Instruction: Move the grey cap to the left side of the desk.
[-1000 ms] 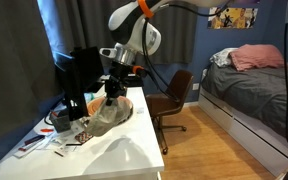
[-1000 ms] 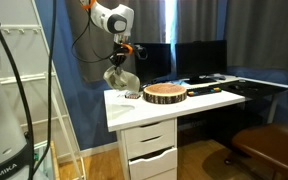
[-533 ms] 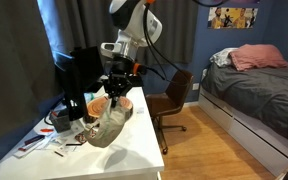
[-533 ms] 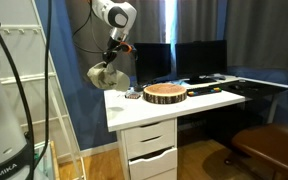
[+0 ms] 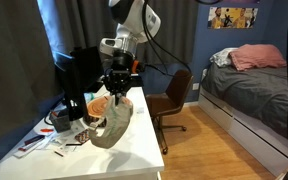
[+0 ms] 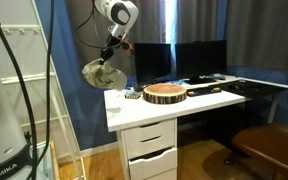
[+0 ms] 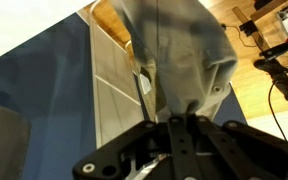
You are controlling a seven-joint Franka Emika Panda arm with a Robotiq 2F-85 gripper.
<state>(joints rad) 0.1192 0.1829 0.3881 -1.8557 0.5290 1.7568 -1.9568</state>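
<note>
The grey cap (image 5: 111, 125) hangs limp from my gripper (image 5: 117, 93) above the near part of the white desk (image 5: 134, 160). In an exterior view the cap (image 6: 100, 73) hangs in the air past the desk's end (image 6: 119, 105), off its edge. My gripper (image 6: 112, 55) is shut on the cap's fabric. In the wrist view the cap (image 7: 179, 50) fills the middle, pinched between my fingers (image 7: 176, 112), with the wooden floor beyond.
A round bark-edged wood slab (image 6: 165, 94) lies on the desk. Monitors (image 6: 189, 60) stand at the back. Small clutter (image 5: 59, 125) sits near a monitor. A brown swivel chair (image 5: 170, 97) stands beside the desk. A white drawer unit (image 6: 151, 150) is under it.
My gripper has risen and carried the cap away from the wood slab, out toward and past the desk's end. The cap hangs higher now.
</note>
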